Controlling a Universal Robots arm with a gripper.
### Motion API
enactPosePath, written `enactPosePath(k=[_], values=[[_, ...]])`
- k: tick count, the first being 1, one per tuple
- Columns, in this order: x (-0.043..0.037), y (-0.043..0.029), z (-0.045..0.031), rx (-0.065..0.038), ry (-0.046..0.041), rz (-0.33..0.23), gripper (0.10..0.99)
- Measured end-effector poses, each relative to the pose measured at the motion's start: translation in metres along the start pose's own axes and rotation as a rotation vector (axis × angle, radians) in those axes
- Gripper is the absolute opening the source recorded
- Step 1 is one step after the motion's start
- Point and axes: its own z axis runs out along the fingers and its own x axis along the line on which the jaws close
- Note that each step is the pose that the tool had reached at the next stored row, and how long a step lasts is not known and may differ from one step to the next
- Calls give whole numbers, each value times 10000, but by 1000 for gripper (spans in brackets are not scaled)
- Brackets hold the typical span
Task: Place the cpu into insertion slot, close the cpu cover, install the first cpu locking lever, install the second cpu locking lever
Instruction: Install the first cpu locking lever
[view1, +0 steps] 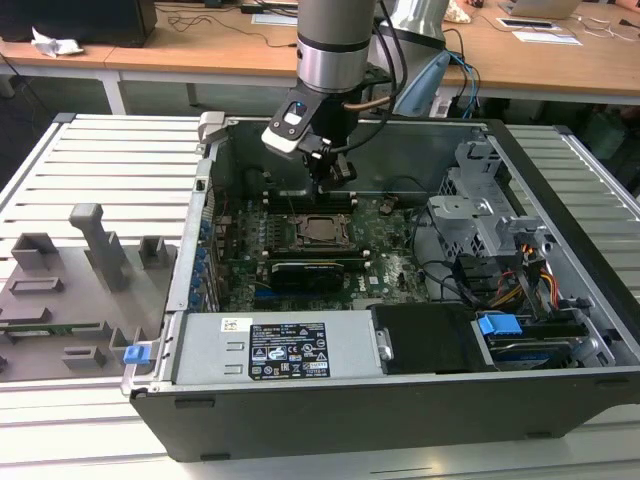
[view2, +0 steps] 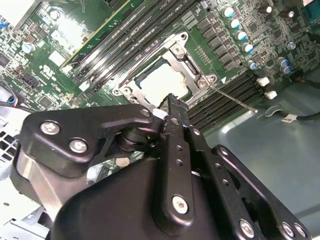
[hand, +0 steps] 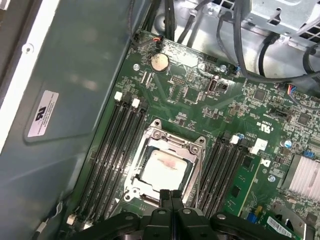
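Arm (view1: 335, 40) is seen upright at the upper middle of the exterior view, its wrist reaching down into an open computer case (view1: 400, 420) that is laid on its side on a ribbed table (view1: 100, 150). The gripper (view1: 335, 175) is pointed straight down at the green board (view1: 390, 265), over the upper edge of the socket (view1: 304, 230) as that picture shows it. In both wrist views the two black fingers (hand: 165, 197) are pressed together with nothing held between them. Their tips are placed at the rim of the cover (hand: 172, 140), though contact cannot be told. The chip (hand: 162, 170) is seated in the socket. Its silvery face is shown through the cover's window, and the cover is laid flat over it. In the second wrist view a thin metal rod (view2: 235, 98) is seen running from a corner of the cover across the black memory slots (view2: 210, 107). Grey holders (view1: 90, 250) are set on the table at the exterior view's left.
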Motion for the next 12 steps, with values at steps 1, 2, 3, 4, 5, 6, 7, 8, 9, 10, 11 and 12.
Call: enactPosePath(k=[1, 2, 3, 4, 5, 6, 7, 8, 9, 10, 11, 12], values=[[0, 0, 0, 0, 1, -68, 106], [0, 0, 0, 2, 2, -167, 106], [0, 0, 0, 2, 4, -236, 106], [0, 0, 0, 3, 5, -283, 106], [0, 0, 0, 4, 5, -341, 106], [0, 0, 0, 4, 7, -411, 106], [0, 0, 0, 5, 8, -477, 106], [0, 0, 0, 5, 9, -581, 106], [0, 0, 0, 7, 10, -650, 106], [0, 0, 0, 7, 11, -711, 106], [0, 0, 0, 7, 12, -754, 106], [5, -14, 1, 6, 13, -766, 106]])
